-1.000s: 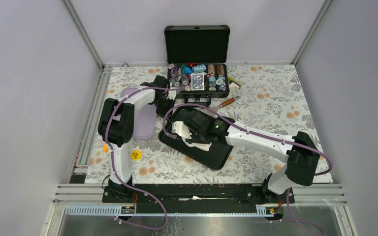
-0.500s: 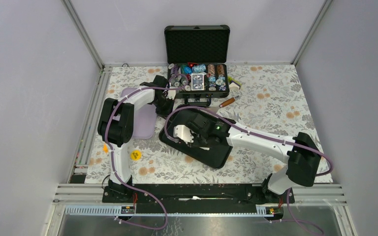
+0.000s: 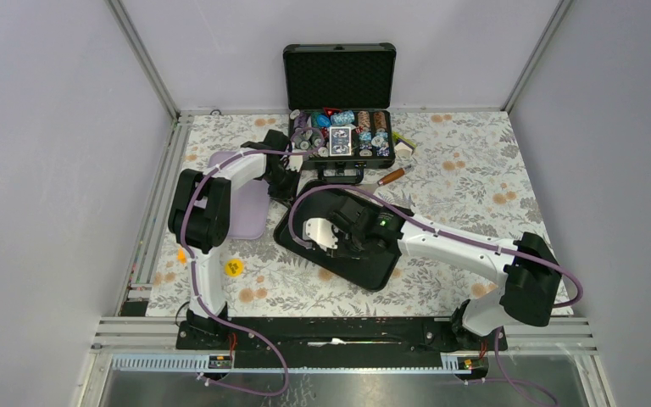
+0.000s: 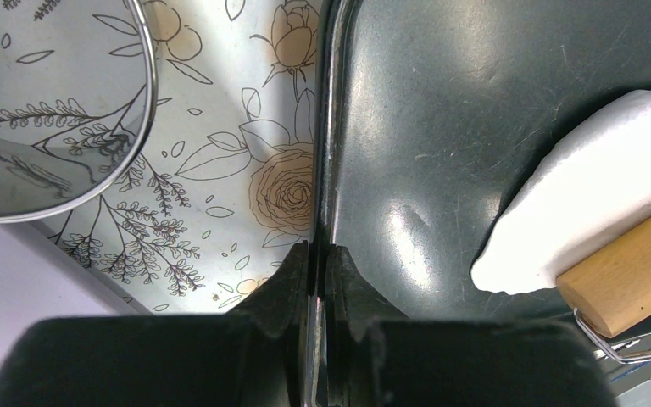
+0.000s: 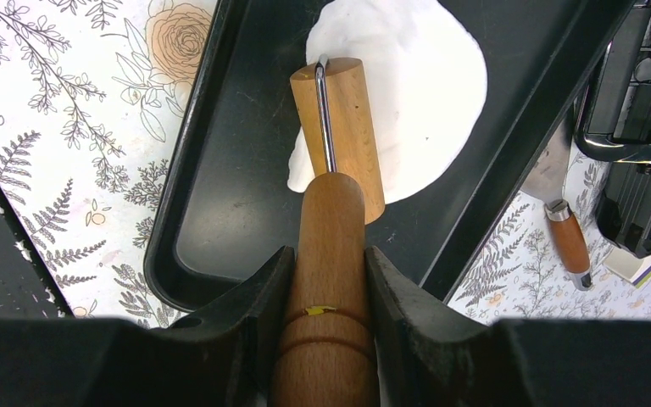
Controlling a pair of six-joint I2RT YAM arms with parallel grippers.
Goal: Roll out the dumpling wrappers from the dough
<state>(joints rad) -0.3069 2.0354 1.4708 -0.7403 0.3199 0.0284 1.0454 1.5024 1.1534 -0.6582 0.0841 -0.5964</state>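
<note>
Where the floral-patterned counter (image 3: 475,170) carries the black metal baking tray (image 5: 220,220), the left gripper (image 4: 318,254) is clamped shut on the tray's rim. Flat, irregular white dough (image 5: 424,93) lies in the tray, with the small wooden roller (image 5: 339,110) resting on its near edge. The right gripper (image 5: 329,254), part-open, grips the roller's handle. Flattening looks like the step in hand. The next move calls for an even push across the dough. The open black chip case (image 3: 339,76) just behind the tray may limit the stroke.

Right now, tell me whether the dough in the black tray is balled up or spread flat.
Spread flat: the dough lies as a wide low sheet on the tray, the wooden roller resting on its edge.
</note>
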